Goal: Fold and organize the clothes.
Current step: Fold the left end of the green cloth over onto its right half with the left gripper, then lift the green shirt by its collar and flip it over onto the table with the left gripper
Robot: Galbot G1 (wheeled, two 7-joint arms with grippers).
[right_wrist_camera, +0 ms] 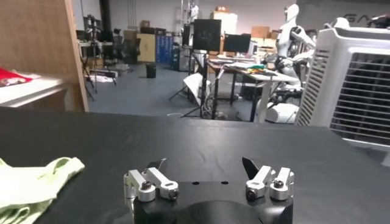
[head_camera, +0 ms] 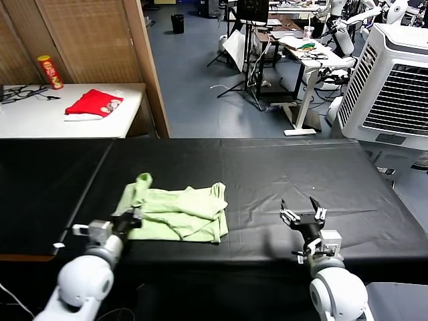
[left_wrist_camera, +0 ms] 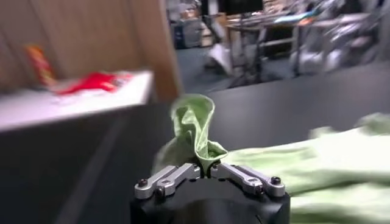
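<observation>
The clothes are one pale yellow-green shirt lying crumpled and partly folded on the black table, left of centre. My left gripper is at the shirt's near left edge, shut on a fold of the fabric. In the left wrist view that pinched fold rises from between the closed jaws of the left gripper. My right gripper hovers open over bare table to the right of the shirt, nothing between its fingers. The right wrist view shows the right gripper open and a corner of the shirt off to the side.
A white side table at the back left carries a small red garment and a red can. A wooden partition stands behind the table. A large white cooler unit stands at the back right.
</observation>
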